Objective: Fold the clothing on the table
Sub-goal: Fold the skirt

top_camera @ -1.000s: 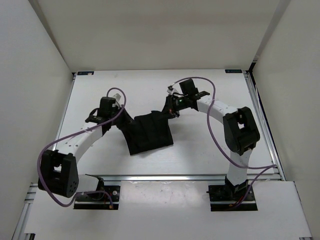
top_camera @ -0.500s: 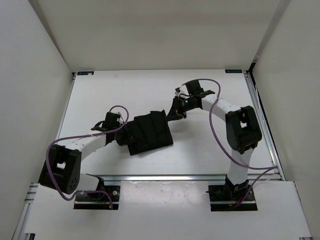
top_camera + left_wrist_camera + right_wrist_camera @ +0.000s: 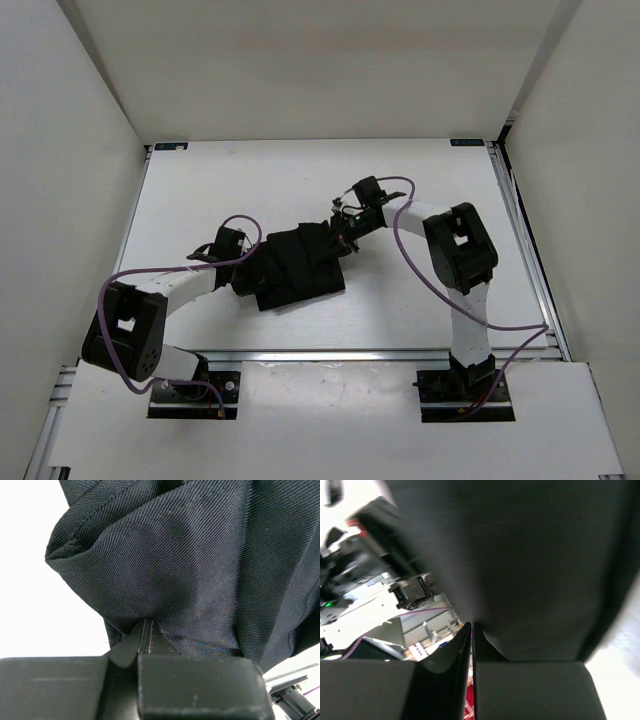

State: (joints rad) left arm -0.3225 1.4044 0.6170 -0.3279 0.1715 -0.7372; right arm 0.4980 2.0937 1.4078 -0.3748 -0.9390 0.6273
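The black clothing (image 3: 300,262) lies bunched in a folded rectangle at the middle of the white table (image 3: 250,180). My left gripper (image 3: 247,276) is low at the clothing's left edge. In the left wrist view its jaws (image 3: 146,622) are pressed together at a pinch of the twill fabric (image 3: 190,555), which fans out from the tips. My right gripper (image 3: 343,232) sits at the clothing's upper right corner. In the right wrist view only a hairline slit shows between its jaws (image 3: 472,625), and the tips are buried in blurred dark fabric (image 3: 530,555).
An aluminium rail (image 3: 350,352) runs along the table's near edge, with both arm bases on its near side. White walls close in the left, right and far sides. Purple cables loop over each arm.
The left gripper has come down and toward the near edge, laying the clothing's left side flat. The right gripper has swung in and down onto the upper right corner.
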